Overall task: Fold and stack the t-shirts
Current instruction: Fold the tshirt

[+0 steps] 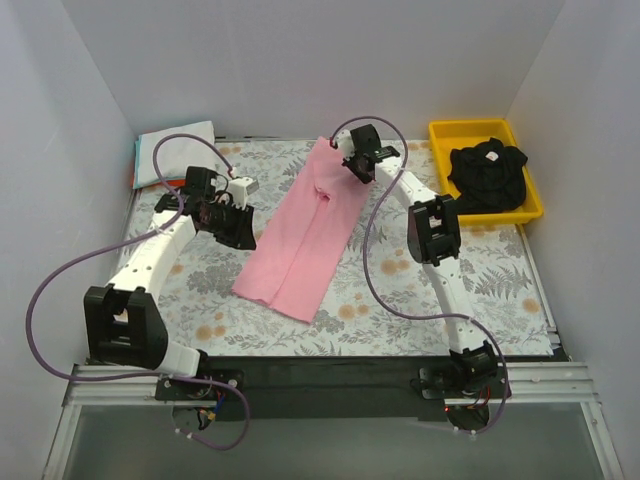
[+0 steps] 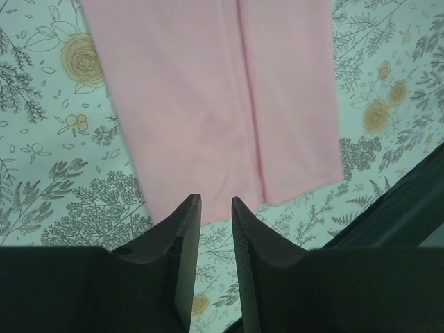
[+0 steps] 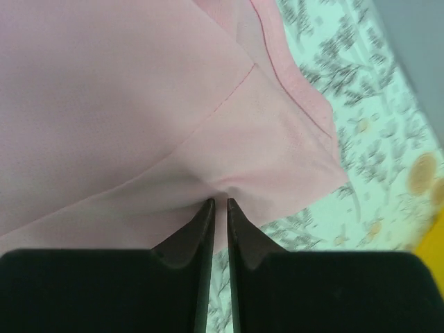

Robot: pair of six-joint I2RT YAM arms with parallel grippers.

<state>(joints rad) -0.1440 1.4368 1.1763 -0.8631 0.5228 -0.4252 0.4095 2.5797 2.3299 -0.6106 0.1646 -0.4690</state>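
Note:
A light pink t-shirt [image 1: 300, 240], folded into a long strip, lies slantwise on the floral table cloth [image 1: 410, 290]. My right gripper [image 1: 353, 168] is at its far end. In the right wrist view my right gripper [image 3: 220, 201] is shut on a puckered bit of the pink cloth [image 3: 139, 104]. My left gripper [image 1: 240, 228] is by the strip's left edge. In the left wrist view my left gripper [image 2: 215, 201] is open by a narrow gap and empty, just short of the shirt's hem [image 2: 208, 90]. A black t-shirt [image 1: 487, 175] lies bunched in the tray. Folded shirts [image 1: 175, 145] are stacked at the back left.
The yellow tray [image 1: 470, 127] stands at the back right corner. White walls close in the back and both sides. A dark strip [image 1: 330, 365] runs along the table's near edge by the arm bases.

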